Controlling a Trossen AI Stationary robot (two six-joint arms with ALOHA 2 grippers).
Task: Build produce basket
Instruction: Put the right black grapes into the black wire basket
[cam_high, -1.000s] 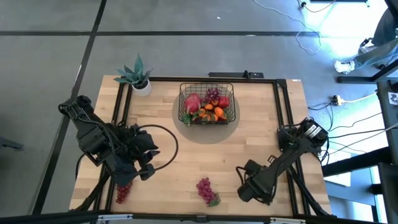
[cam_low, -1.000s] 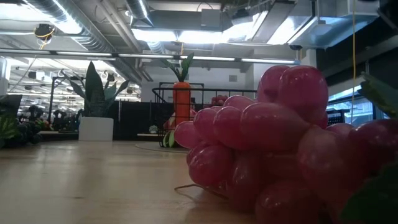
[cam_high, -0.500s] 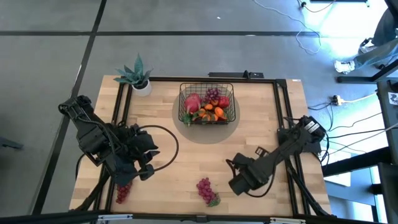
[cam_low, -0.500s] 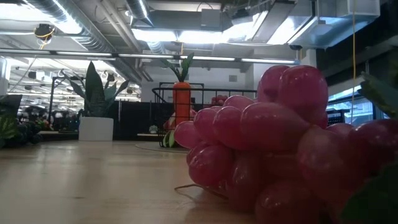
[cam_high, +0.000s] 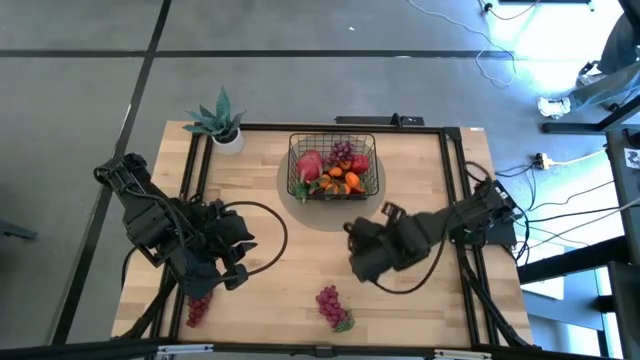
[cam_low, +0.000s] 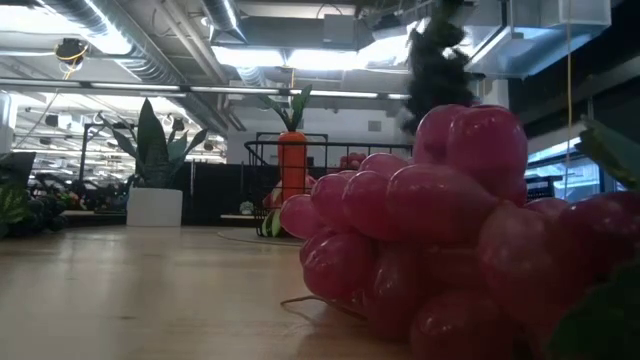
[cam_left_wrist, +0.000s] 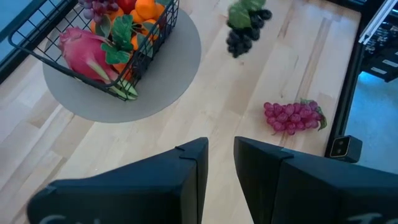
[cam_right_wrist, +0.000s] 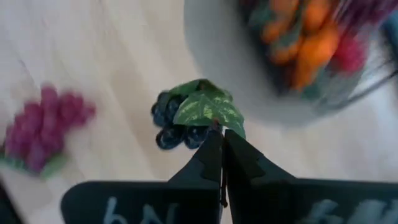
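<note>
High view, table (cam_high: 400, 170): light wood top inside a black frame; bare wood lies between the two arms.
Basket (cam_high: 334, 166): black wire, on a round grey mat (cam_high: 300, 212) at the far middle of the table; holds oranges, a pink-red piece and purple grapes.
Right gripper (cam_right_wrist: 222, 163): over the table just in front of the mat, fingers pinched tight on the stem of a black grape bunch (cam_right_wrist: 186, 118) with green leaves, held off the wood.
Left gripper (cam_left_wrist: 220, 155): near the table's left front edge, fingers slightly parted, nothing between them.
Loose produce: pink grape bunch (cam_high: 332, 305) near the front edge; red bunch (cam_high: 198, 309) at the left front corner.
Potted plant (cam_high: 222, 122): far left corner.
Writing: white lettering on the right wrist housing, unreadable.
</note>
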